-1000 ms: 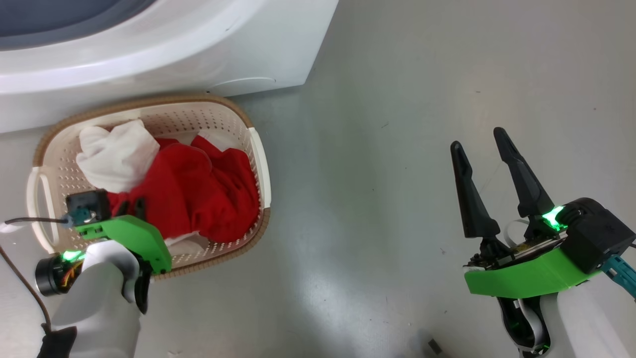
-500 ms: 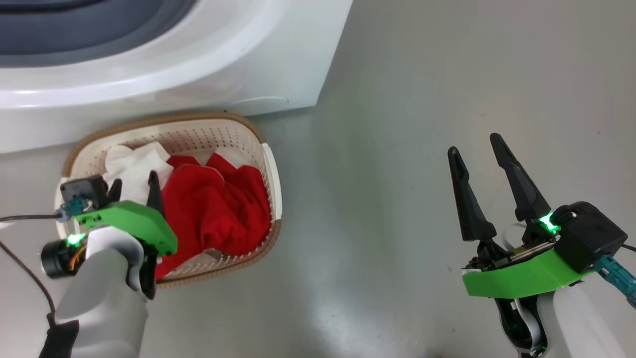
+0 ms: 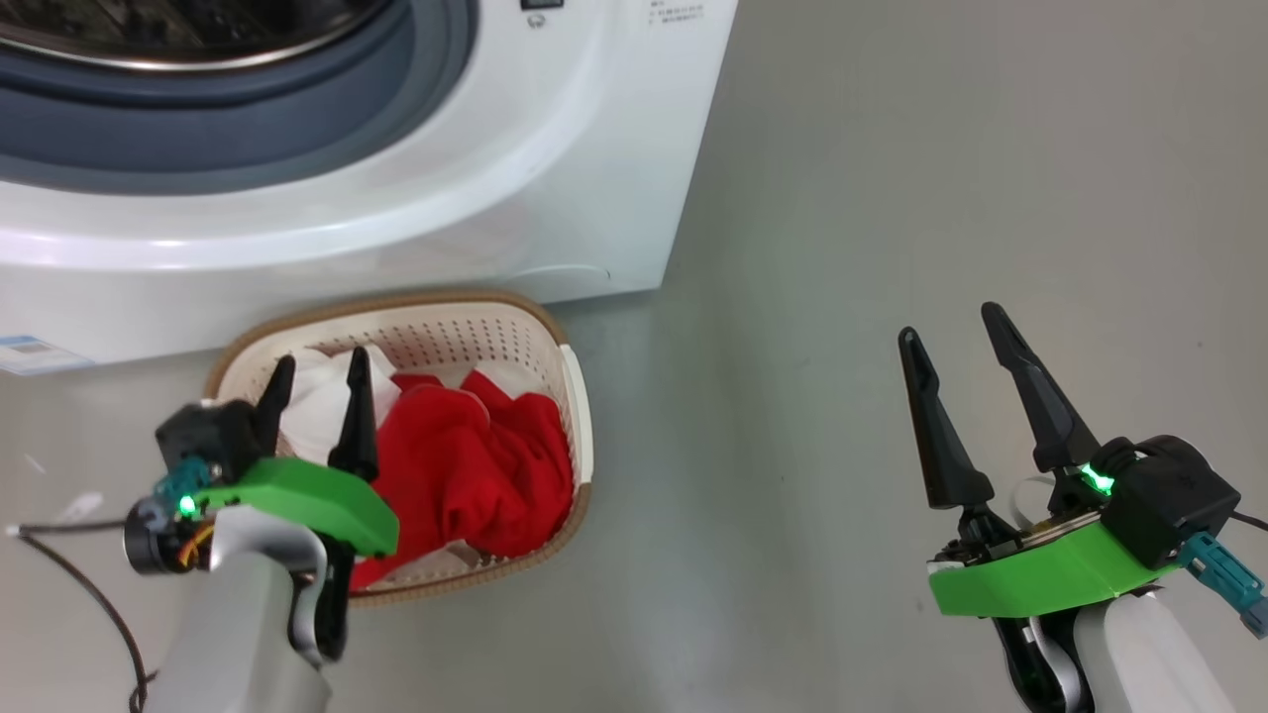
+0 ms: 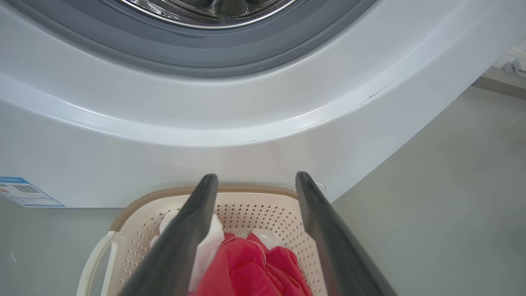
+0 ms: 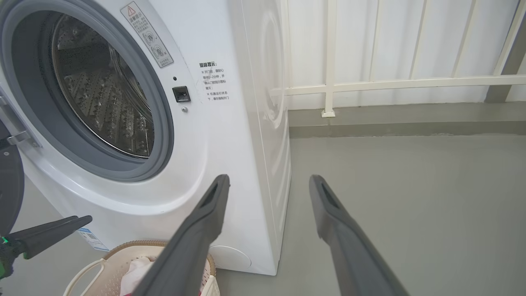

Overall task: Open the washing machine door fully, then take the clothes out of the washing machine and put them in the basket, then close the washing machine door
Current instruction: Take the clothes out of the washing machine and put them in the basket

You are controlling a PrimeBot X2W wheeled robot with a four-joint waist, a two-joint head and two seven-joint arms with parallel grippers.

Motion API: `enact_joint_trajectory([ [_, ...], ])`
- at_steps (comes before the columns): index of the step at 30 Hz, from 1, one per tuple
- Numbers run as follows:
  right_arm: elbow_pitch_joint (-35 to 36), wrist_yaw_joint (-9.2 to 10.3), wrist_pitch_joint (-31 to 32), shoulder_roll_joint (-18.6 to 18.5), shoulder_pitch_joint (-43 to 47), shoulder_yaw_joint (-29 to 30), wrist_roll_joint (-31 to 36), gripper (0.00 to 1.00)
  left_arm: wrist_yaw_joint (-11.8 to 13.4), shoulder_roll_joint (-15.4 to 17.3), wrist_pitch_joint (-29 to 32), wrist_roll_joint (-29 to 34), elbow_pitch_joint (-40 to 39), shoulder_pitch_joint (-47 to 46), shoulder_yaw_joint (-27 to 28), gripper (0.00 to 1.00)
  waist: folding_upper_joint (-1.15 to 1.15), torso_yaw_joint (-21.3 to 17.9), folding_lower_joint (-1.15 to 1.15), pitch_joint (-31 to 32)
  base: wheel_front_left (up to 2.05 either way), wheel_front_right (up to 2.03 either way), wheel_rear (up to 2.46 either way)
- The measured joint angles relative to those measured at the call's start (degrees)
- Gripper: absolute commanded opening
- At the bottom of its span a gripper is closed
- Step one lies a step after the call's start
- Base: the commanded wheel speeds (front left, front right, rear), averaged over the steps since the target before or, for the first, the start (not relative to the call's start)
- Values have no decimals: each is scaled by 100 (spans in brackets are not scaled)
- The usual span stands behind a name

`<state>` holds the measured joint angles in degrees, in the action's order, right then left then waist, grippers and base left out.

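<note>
While the left hand (image 3: 322, 358) hangs over the near-left part of the basket (image 3: 582, 396), its fingers stand wide apart and hold nothing. Beneath them, red clothes (image 3: 466, 465) and a white cloth (image 3: 315, 406) lie heaped in the basket. The basket sits on the floor (image 3: 892, 149), close against the washing machine (image 3: 555, 178) front, with a blue label (image 3: 35, 354) to its left. Drum (image 5: 107, 94) mouth uncovered; door (image 5: 8, 185) rim at far left in the right wrist view. Right hand (image 3: 949, 325) well apart over the floor, fingers spread, holding nothing. Dark cable (image 3: 79, 584) trails beside the left arm.

The clothes (image 3: 475, 465) are red and white, the perforated basket (image 3: 466, 335) cream, brown-rimmed.
</note>
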<state>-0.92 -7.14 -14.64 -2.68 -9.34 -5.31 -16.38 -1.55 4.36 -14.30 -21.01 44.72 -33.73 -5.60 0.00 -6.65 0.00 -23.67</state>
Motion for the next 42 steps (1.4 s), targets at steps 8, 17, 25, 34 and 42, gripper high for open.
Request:
enact_joint_trajectory([
  [8, -57, 0, 0, -1, 34, 78, 226, 100, 3, -103, -1, 471, -1519, 884, 232, 100, 0, 130, 0, 417, 0, 0, 0],
  [17, -140, 0, 0, -2, 142, 253, 345, 100, -43, -188, -38, 972, -3475, 1646, 442, 100, 0, 344, 0, 793, 0, 0, 0],
  [25, -147, 0, 0, 1, 340, 341, 409, 100, -86, -197, -41, 1062, -3880, 2096, 388, 100, 0, 478, 0, 1109, 0, 0, 0],
  [34, -24, -1, 0, 12, 738, 686, 413, 100, 18, -200, -41, 868, -4089, 2708, 381, 100, 0, 535, 0, 1479, 0, 0, 0],
  [42, 71, -1, 0, 27, 1033, 834, 413, 100, 0, -197, -41, 749, -4384, 3174, 464, 100, 0, 497, 0, 1807, 0, 0, 0],
])
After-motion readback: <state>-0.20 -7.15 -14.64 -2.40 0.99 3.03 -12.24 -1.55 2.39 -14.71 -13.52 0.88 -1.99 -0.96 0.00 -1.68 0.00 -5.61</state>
